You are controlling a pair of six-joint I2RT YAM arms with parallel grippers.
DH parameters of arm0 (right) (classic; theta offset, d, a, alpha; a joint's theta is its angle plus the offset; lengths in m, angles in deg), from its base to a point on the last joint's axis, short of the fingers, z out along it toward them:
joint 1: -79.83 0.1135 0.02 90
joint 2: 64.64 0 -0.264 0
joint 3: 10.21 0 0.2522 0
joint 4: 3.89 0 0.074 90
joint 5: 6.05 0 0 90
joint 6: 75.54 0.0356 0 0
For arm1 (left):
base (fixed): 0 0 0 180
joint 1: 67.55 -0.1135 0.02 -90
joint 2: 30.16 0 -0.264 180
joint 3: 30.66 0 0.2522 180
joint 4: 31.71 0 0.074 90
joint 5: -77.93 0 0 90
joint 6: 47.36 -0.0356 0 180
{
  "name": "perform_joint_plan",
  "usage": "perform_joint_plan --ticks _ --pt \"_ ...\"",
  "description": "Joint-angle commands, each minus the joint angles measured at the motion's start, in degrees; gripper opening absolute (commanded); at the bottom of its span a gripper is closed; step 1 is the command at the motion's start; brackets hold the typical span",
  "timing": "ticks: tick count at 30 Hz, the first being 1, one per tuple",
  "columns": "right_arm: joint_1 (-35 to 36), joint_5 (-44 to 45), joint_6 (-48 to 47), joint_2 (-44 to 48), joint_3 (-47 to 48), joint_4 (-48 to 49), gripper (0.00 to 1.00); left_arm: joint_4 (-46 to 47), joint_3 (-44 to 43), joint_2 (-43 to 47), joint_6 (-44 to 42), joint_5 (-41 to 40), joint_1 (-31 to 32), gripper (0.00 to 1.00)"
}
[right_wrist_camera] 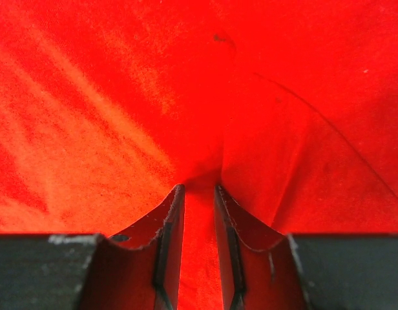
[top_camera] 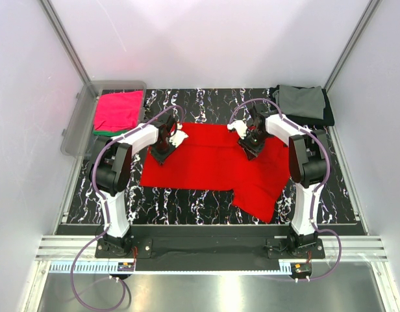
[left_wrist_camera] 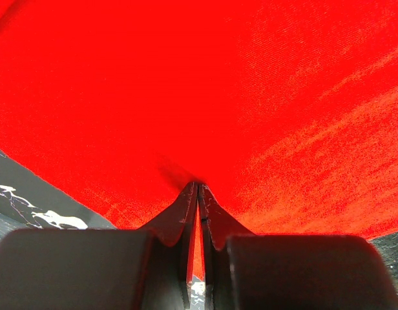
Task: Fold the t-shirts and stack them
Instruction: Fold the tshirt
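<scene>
Our left gripper (top_camera: 163,153) pinches the red shirt (top_camera: 206,166) mid-frame, the right gripper part open over it; next, we judge, a joint lift-and-fold.

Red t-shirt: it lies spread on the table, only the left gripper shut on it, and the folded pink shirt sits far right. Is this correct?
No: the top external view shows the pink shirt at far left. The red t-shirt is spread, only the left gripper shut on it.
</scene>
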Motion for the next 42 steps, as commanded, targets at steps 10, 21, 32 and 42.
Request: perform_joint_plan --ticks 10,21,32,42 --pt "0.3 2.4 0.2 4.5 1.1 4.4 0.32 1.0 -0.7 -1.1 0.2 0.0 0.5 0.09" --pt "0.2 3.3 1.6 4.9 1.5 8.1 0.32 1.0 -0.4 -0.9 0.2 -0.1 0.6 0.09" --pt "0.3 4.3 2.3 3.7 0.6 8.9 0.20 0.9 -0.8 -1.1 0.1 -0.2 1.2 0.09" --pt "1.4 2.3 2.4 11.1 -2.8 6.1 0.00 1.0 -0.9 -1.6 0.1 -0.1 1.2 0.09"
